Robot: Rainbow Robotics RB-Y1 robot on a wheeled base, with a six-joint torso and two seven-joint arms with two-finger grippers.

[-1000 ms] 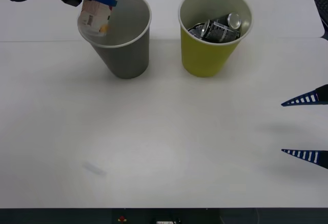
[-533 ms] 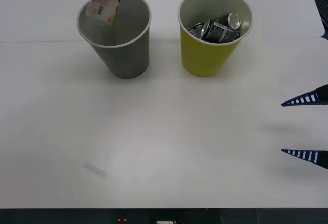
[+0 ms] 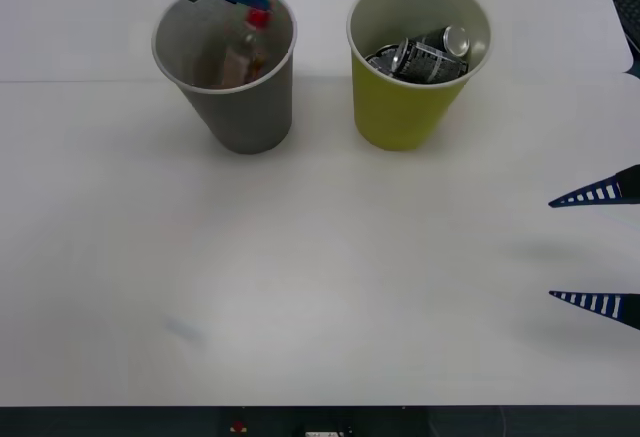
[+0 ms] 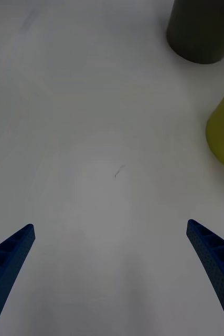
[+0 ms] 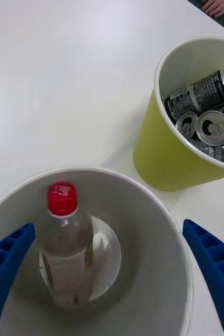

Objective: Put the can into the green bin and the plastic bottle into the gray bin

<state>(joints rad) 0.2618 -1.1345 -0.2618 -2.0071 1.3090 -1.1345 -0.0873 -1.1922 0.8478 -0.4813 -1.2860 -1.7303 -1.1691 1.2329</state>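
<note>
The left end effector is held released directly above the gray bin, and the plastic bottle is seen inside that bin, free of the fingers, its long axis near upright with the red cap toward the end effector. Just right of the gray bin, the green bin holds cans. Well right of it, the right end effector is parked spread and empty over the desk, so only a straight withdrawal of the left arm is judged to remain.
</note>
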